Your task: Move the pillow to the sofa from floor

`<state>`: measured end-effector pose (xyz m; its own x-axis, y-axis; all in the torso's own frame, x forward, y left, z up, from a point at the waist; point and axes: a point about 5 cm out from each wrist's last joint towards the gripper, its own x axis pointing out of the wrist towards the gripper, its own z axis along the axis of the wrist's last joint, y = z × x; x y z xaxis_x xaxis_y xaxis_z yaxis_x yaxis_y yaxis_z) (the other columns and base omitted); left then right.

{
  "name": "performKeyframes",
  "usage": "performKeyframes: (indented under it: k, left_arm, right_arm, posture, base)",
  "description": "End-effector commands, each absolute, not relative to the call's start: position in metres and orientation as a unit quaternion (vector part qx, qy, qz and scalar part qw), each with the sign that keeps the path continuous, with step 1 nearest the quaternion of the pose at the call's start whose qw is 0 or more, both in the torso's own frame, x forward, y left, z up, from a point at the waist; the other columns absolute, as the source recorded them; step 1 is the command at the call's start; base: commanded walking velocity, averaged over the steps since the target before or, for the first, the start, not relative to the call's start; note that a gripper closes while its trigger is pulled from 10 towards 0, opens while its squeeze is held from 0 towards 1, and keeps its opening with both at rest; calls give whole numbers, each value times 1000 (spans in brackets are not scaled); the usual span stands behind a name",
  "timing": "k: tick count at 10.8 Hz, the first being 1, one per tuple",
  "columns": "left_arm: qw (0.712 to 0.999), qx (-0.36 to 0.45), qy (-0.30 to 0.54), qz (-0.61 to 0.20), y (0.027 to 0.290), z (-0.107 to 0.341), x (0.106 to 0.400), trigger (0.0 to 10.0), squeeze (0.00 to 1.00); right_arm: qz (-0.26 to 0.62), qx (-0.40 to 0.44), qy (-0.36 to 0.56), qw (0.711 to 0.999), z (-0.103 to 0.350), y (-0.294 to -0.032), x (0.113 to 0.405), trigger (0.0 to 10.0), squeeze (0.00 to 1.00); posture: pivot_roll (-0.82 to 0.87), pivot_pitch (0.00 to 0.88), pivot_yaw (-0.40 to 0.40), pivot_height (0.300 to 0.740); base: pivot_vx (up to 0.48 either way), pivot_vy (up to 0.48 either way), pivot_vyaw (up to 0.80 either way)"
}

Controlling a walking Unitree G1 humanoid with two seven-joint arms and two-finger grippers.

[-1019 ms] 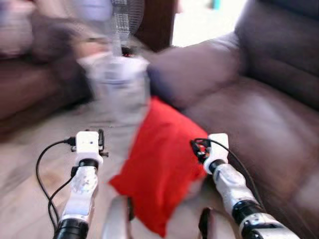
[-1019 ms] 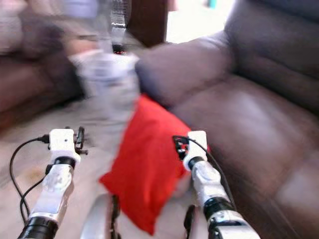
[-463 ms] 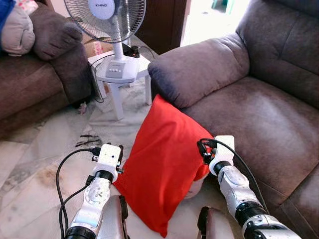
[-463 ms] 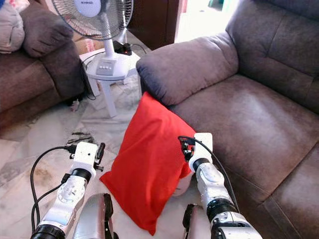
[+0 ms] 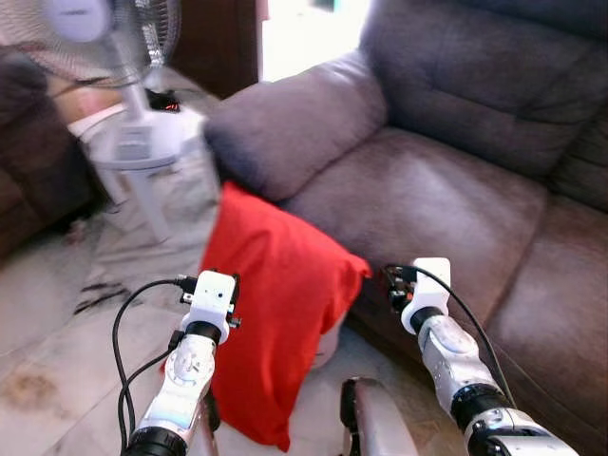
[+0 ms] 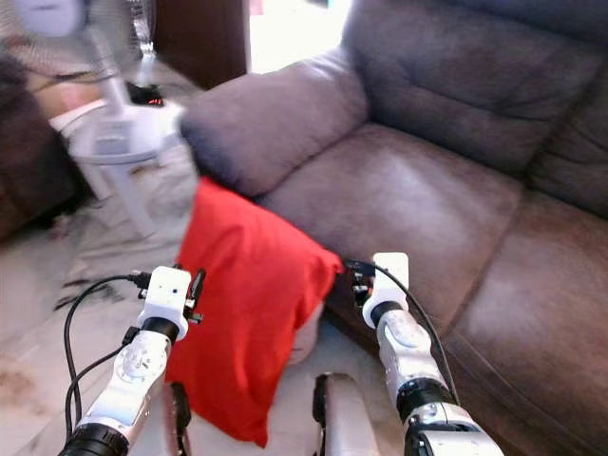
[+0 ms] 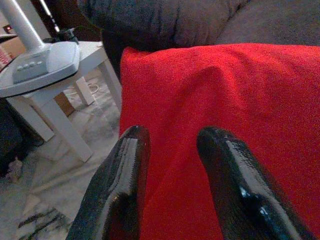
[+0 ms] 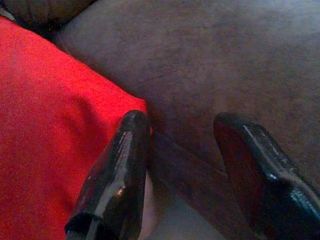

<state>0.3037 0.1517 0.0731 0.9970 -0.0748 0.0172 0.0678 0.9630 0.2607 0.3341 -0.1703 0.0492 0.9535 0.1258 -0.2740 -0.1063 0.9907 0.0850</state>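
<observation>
Reaching forward side by side, both silver arms flank the red pillow (image 5: pixel 269 313), which stands on its lower corner on the pale floor (image 5: pixel 57 323) and leans against the front edge of the brown sofa (image 5: pixel 446 199), just below the sofa's armrest (image 5: pixel 290 123). The left gripper (image 7: pixel 172 160) sits at the pillow's left side; in the left wrist view its 2 black fingers (image 7: pixel 125 175) are spread a moderate way apart with red fabric between and behind them, and whether they press into the cloth cannot be told. The right gripper (image 8: pixel 192 150) hangs at the pillow's right upper corner, by the sofa's front edge; its 2 fingers (image 8: pixel 122 165) are spread wide, one just beside the pillow's corner, the other over the sofa seat, holding nothing. From the head views the fingertips of both grippers are hidden behind the white wrist blocks. A white fan (image 5: pixel 123 133) on a small white table (image 5: pixel 142 161) stands on the floor to the left, blurred and cut off at the top edge. The pillow's lower left edge is partly covered by the left arm.
</observation>
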Motion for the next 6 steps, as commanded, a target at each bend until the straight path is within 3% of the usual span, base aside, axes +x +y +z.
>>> performKeyframes:
  k: [1, 3, 5, 6]
  left_arm:
    - [989, 140, -11, -35, 153, 70, 302, 10000, 0]
    - [989, 143, -13, -29, 155, 72, 302, 10000, 0]
    - [989, 143, -14, -26, 155, 72, 302, 10000, 0]
    - [989, 143, -14, -26, 155, 71, 303, 10000, 0]
  right_arm:
    - [62, 36, 134, 988, 51, -168, 335, 10000, 0]
    - [72, 27, 135, 988, 50, -165, 335, 10000, 0]
    - [96, 8, 125, 987, 51, -160, 334, 10000, 0]
    - [86, 28, 127, 988, 50, -161, 333, 10000, 0]
  posture:
    - [36, 111, -65, 553]
    - [35, 112, -66, 553]
    - [32, 114, -64, 553]
    - [31, 113, -64, 553]
  base:
    - [244, 0, 0]
    - [296, 0, 0]
    - [336, 0, 800]
    - [341, 0, 0]
